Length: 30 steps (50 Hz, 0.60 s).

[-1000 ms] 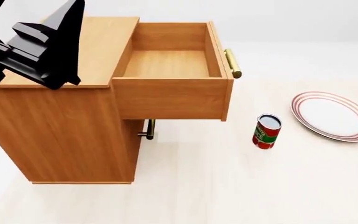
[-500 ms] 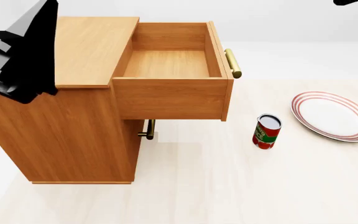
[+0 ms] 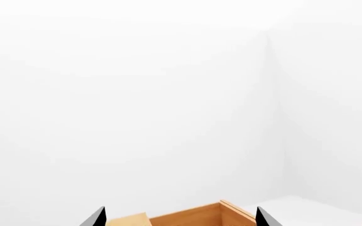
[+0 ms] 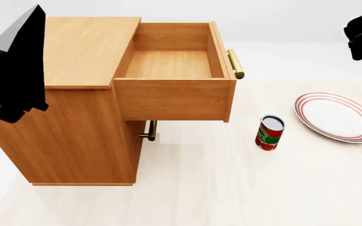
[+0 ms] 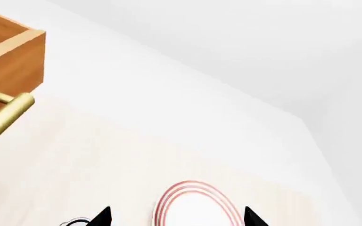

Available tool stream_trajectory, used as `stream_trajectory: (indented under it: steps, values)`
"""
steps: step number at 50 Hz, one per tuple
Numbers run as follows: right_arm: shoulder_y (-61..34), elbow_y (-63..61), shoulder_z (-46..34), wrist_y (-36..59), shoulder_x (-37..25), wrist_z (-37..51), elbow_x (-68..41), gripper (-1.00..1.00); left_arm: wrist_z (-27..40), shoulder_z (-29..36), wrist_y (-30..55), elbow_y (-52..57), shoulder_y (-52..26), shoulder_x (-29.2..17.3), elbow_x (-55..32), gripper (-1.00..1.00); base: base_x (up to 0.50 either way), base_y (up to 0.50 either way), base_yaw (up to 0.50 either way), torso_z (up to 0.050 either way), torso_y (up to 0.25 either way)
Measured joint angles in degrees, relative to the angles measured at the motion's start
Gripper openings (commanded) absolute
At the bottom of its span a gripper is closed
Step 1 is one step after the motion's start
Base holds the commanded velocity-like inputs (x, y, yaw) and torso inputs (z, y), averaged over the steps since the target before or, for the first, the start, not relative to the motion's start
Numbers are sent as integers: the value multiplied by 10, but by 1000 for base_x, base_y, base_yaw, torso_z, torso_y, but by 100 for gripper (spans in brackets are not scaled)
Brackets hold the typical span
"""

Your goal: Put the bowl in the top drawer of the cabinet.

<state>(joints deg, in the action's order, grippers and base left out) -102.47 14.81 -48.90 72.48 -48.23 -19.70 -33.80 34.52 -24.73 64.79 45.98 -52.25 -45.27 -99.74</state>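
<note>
Standing open, the boxy wooden top drawer [image 4: 171,63] is bare; both jaws are spread, gripping nothing.

a red-labelled can [image 4: 269,133] stands upright on the pale floor [image 4: 231,188], its top open to view. just off to its right lies a flat white plate [image 4: 338,117] with red rings round the rim, near the can but apart from it.

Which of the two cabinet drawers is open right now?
The top drawer, the wide one with the long brass bar handle, is pulled fully out and empty. The lower drawer beneath it is shut, only its small handle showing.
</note>
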Motion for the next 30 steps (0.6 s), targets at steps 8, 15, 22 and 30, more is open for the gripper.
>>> stream_trajectory:
  steps: [8,15,22,30]
  values:
    - [-20,-1,-89,23,-32,-80,21,100,8,-7,-5,6,10,-4,-10,100,0,0,0,0,0]
    - [-33,-25,-150,52,-69,-129,32,100,15,-13,-9,10,17,-9,-20,100,0,0,0,0,0]
    - [-43,-62,-196,85,-111,-158,40,100,18,-15,-11,13,22,-11,-23,100,0,0,0,0,0]
    - [-54,-108,-229,123,-162,-169,46,100,15,-16,-12,14,28,-8,-19,100,0,0,0,0,0]
